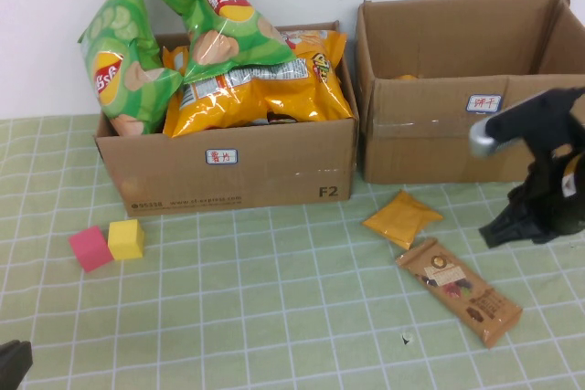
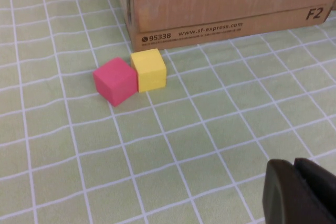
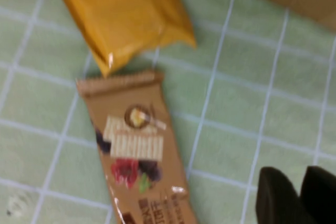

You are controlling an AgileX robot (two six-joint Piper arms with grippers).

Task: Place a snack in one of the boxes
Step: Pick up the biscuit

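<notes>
Nearest the camera, at the bottom left corner of the high view, a dark bit of the left gripper poked in over the green checked tablecloth. Its own wrist view showed its fingertips pressed together with nothing between them, high over bare cloth and well apart from the blocks. Ahead of it sat a pink block and a yellow block, touching side by side, just in front of the left cardboard box.

That left box was heaped with snacks: orange chip bags lay across its top, one green chip bag leaned over its left wall, and another green bag stood on the pile (both rose above the rim). The right cardboard box stood just beside it with its flaps up, and a small orange patch showed inside it.

On the cloth in front of the right box lay a small orange packet and, touching its near corner, a long brown biscuit bar set diagonally. The right gripper hung at the right edge of the table, near the bar but not touching it. In its wrist view the two dark fingertips sat almost together, with only a thin gap, and held nothing.
</notes>
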